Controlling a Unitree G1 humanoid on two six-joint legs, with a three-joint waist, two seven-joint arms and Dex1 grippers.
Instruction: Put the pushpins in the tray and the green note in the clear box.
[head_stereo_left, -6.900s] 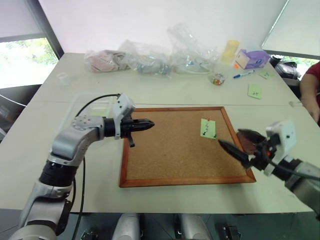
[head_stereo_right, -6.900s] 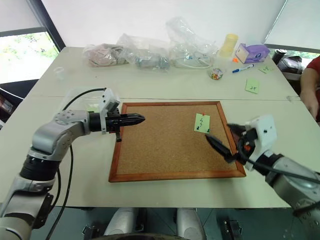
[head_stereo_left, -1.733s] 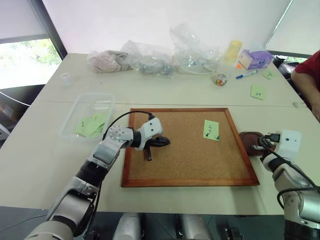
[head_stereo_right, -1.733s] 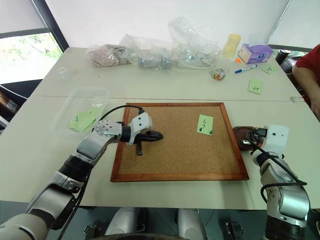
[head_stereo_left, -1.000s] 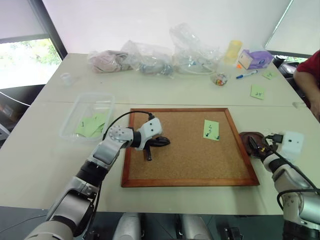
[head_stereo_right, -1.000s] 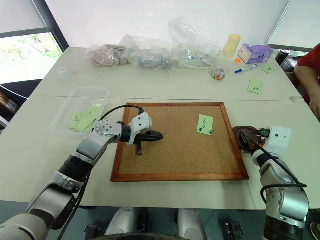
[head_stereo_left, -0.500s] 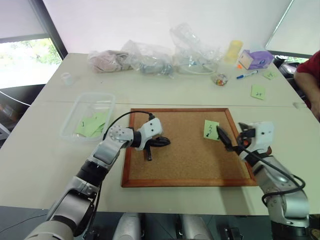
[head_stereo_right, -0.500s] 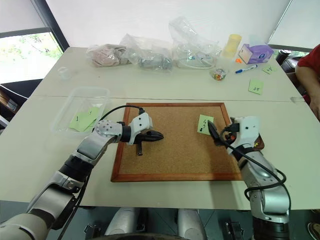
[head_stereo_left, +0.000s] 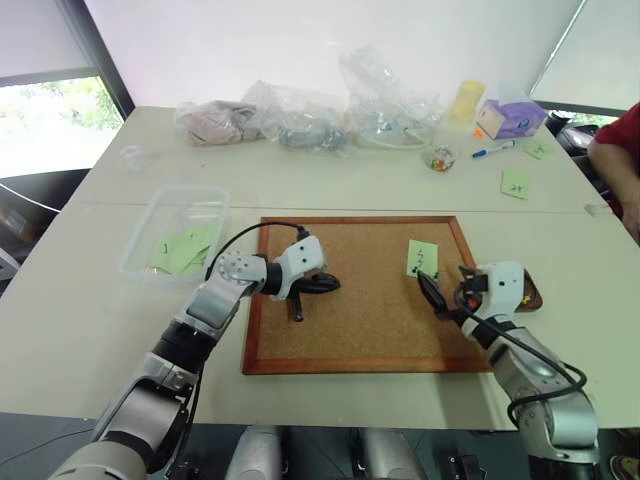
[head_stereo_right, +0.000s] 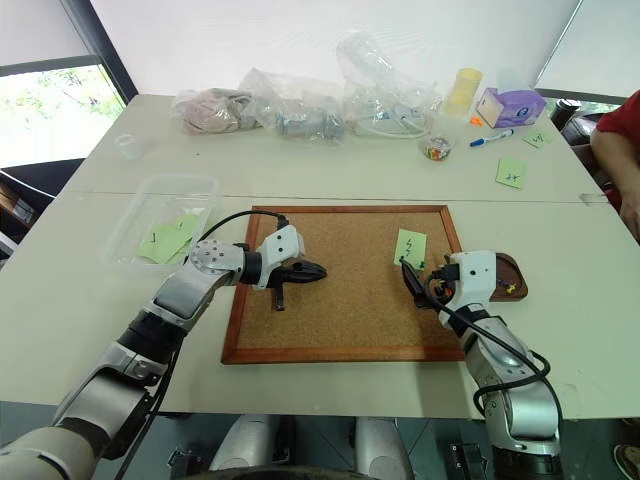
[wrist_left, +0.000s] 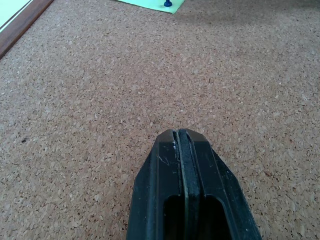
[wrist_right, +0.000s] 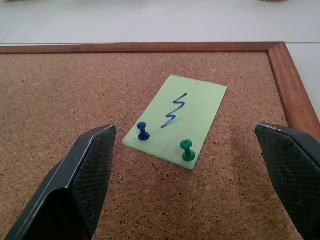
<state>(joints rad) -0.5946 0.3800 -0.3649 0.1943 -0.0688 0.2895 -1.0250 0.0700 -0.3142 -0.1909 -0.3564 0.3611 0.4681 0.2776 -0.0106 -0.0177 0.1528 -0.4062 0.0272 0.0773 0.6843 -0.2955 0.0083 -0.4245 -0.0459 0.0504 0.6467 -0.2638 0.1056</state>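
Pins looked tiny and slippery; we'd pinch the heads. Right fingers apart, left fingers together.

Bright, even daylight, seemingly from rear windows; soft shadows.

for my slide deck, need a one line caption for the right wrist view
Open jaws face the green note, pinned to the corkboard by blue and green pushpins.

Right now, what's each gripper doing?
Left gripper: shut, empty, over the corkboard.
Right gripper: open, empty, facing the green note.
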